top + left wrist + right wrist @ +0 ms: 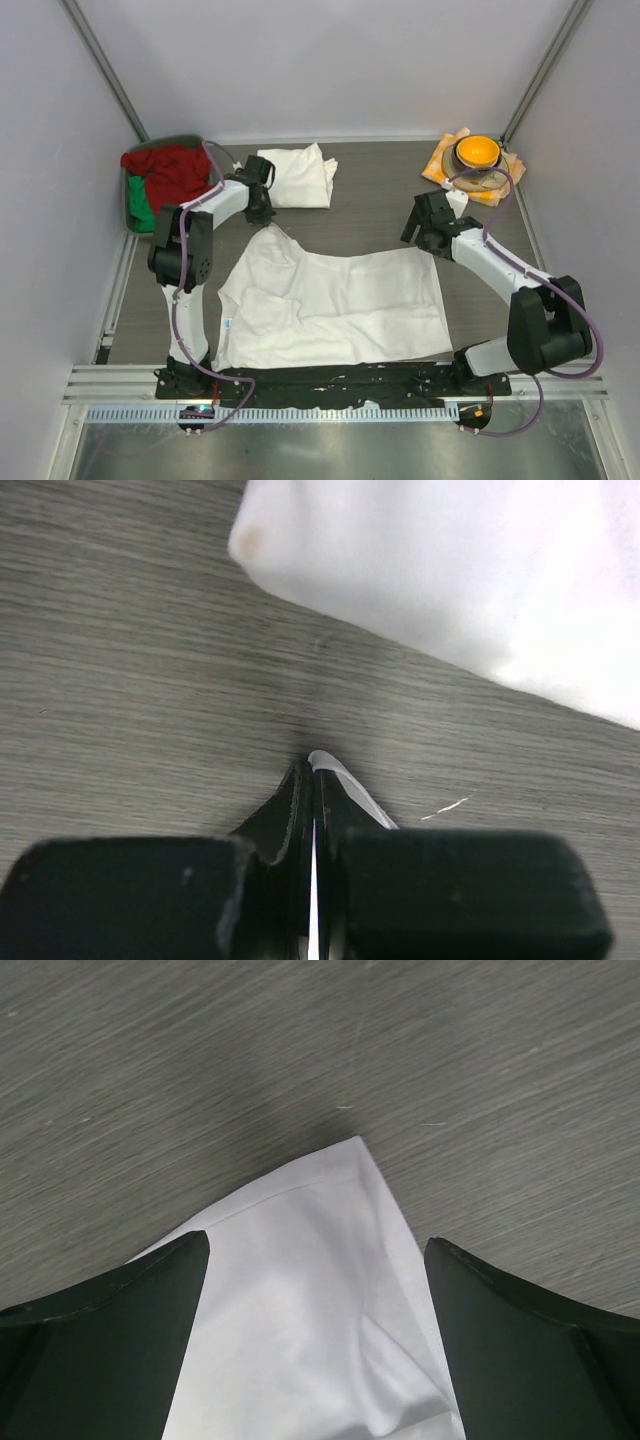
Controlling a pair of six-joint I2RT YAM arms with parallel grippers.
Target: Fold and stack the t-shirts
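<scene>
The large white cotton t-shirt [335,300] lies spread and rumpled on the grey wood-grain table [380,200]. At its far-left corner the left gripper [264,212] is pinched tight on a thin lip of cloth. Just beyond that corner sits a second white t-shirt [298,178], already folded. At the far-right corner the right gripper [427,228] holds its jaws wide, straddling the cloth without gripping. A fold seems to be starting; next, the right jaws probably must drop and close there.

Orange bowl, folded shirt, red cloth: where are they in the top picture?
Orange bowl [477,150]: top view, its orange inside.
Folded shirt [298,180]: top view, its middle.
Red cloth [172,168]: top view, its middle.
</scene>
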